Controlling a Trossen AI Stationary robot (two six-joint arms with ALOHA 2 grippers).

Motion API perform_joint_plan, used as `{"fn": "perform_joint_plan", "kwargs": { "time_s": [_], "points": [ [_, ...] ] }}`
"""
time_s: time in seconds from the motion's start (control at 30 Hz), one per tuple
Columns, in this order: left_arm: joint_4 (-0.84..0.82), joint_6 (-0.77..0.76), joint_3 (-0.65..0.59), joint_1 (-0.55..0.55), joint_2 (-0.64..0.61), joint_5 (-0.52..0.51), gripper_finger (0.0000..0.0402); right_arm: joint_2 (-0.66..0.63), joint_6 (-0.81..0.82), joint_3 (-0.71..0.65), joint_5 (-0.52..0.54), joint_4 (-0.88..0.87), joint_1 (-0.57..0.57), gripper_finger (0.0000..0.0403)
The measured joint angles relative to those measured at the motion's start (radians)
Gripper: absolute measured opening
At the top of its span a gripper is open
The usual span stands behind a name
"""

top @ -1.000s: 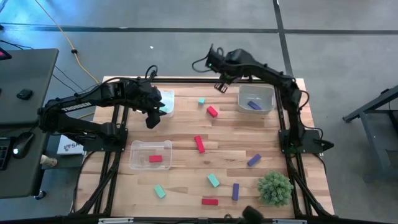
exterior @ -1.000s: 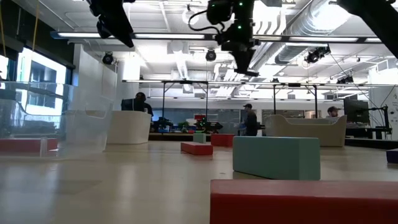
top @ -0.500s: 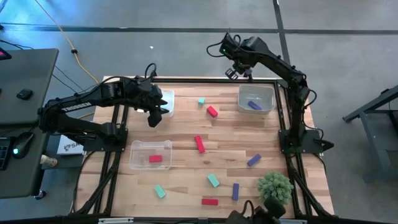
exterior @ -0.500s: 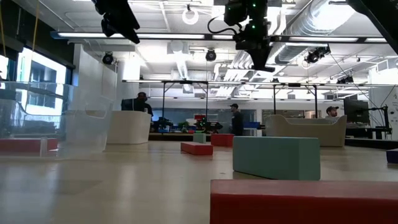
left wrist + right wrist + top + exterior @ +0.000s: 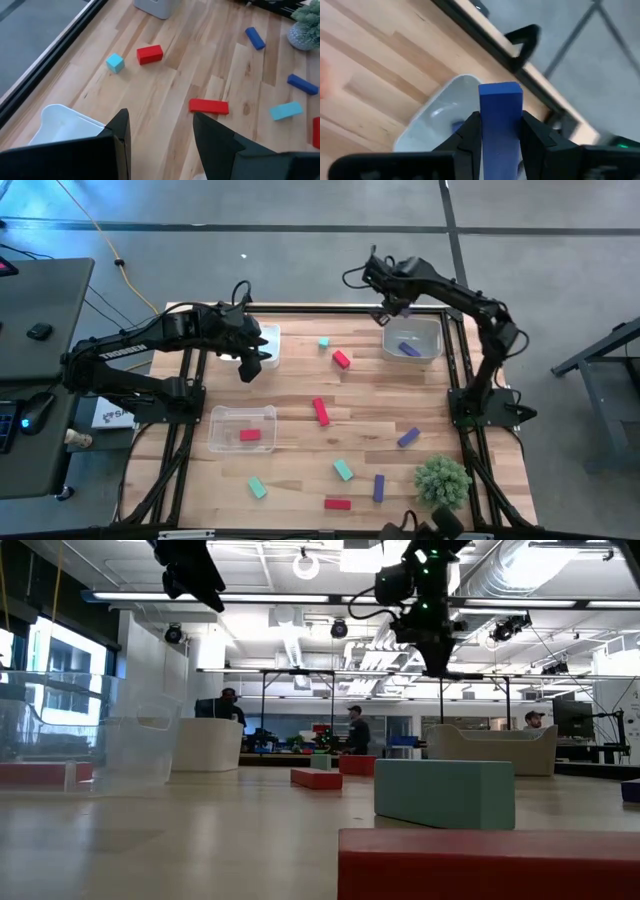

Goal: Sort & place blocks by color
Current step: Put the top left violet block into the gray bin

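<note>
Wooden counter [image 5: 290, 395] below: right end effector [image 5: 497, 131] clamped on an upright blue block [image 5: 500, 107], clear tray [image 5: 437, 120] just beneath; left end effector [image 5: 159, 137] apart, empty.

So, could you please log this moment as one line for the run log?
right gripper: shut on purple block, above back-right tray | left gripper: open, empty, raised by back-left tray | stage: about to drop

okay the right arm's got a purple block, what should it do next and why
Probably lower and release. The right claw is shut on a purple block, hanging above the clear tray that already holds a purple one. The left claw waits, open.
</note>
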Motion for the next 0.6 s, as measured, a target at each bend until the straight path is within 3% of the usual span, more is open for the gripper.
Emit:
{"fn": "perform_joint_plan", "kwargs": {
  "time_s": [0.3, 0.6],
  "points": [
    [0.009, 0.0, 0.0, 0.026, 0.0, 0.0, 0.0129, -0.183, -0.003, -0.37, -0.104, 0.249, -0.033, 0.0074],
    [0.049, 0.0, 0.0, 0.035, 0.0, 0.0, 0.0129, -0.207, -0.022, -0.625, -0.146, 0.419, -0.059, 0.0074]
  ]
}}
